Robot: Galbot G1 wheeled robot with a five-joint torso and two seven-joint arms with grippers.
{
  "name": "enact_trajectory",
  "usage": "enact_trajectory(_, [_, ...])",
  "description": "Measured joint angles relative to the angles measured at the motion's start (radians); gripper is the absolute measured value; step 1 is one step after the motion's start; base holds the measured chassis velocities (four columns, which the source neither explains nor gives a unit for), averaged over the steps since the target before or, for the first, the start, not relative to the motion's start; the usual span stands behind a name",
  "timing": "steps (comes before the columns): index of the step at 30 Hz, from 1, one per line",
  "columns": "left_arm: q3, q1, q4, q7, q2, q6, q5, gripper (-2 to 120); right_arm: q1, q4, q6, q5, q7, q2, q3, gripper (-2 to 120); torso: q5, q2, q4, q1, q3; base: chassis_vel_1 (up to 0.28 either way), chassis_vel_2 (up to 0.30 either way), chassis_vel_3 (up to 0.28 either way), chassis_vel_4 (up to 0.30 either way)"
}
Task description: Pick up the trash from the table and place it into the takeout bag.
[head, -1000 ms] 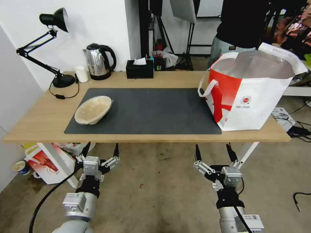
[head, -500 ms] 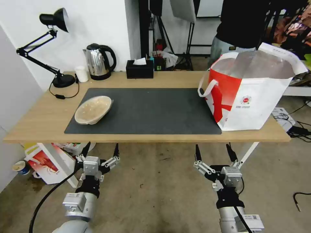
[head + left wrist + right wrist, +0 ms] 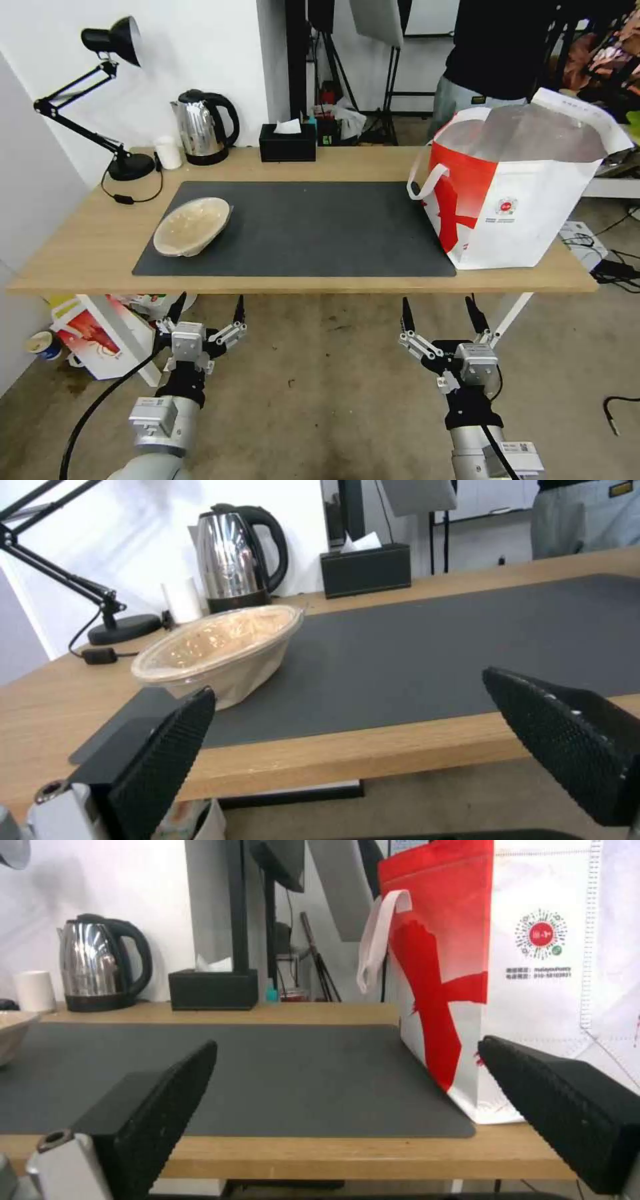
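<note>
Trash left on the bench (image 3: 80, 247) comes to one shallow tan bowl (image 3: 192, 226), lying tilted at the left end of the dark-grey mat (image 3: 313, 227), its rim apparently covered by clear film. The takeout bag (image 3: 527, 193) stands upright at the right end, its near corner overlapping the mat. Below the bench's front edge, the left claw (image 3: 207, 310) and right claw (image 3: 440, 315) both hover with fingers spread wide, gripping nothing

takeout bag (image 3: 527, 200) interior partly visible, logo text illegible
</note>
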Motion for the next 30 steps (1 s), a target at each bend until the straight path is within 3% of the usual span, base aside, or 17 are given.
enact_trajectory(4, [-0.016, -0.004, -0.010, -0.006, 0.002, 0.024, -0.054, 100, 0.000, 0.000, 0.000, 0.000, 0.000, 0.000, 0.000, 100, 0.0000, 0.000, 0.0000, 0.000, 0.000, 0.000, 0.000, 0.000, 0.000])
enact_trajectory(8, [-0.059, -0.016, -0.035, -0.023, 0.009, 0.091, -0.203, 100, 0.000, 0.000, 0.000, 0.000, 0.000, 0.000, 0.000, 100, 0.0000, 0.000, 0.0000, 0.000, 0.000, 0.000, 0.000, 0.000, 0.000])
enact_trajectory(30, [-0.216, -0.060, -0.127, -0.085, 0.032, 0.332, -0.742, 100, 0.000, 0.000, 0.000, 0.000, 0.000, 0.000, 0.000, 100, 0.0000, 0.000, 0.0000, 0.000, 0.000, 0.000, 0.000, 0.000, 0.000])
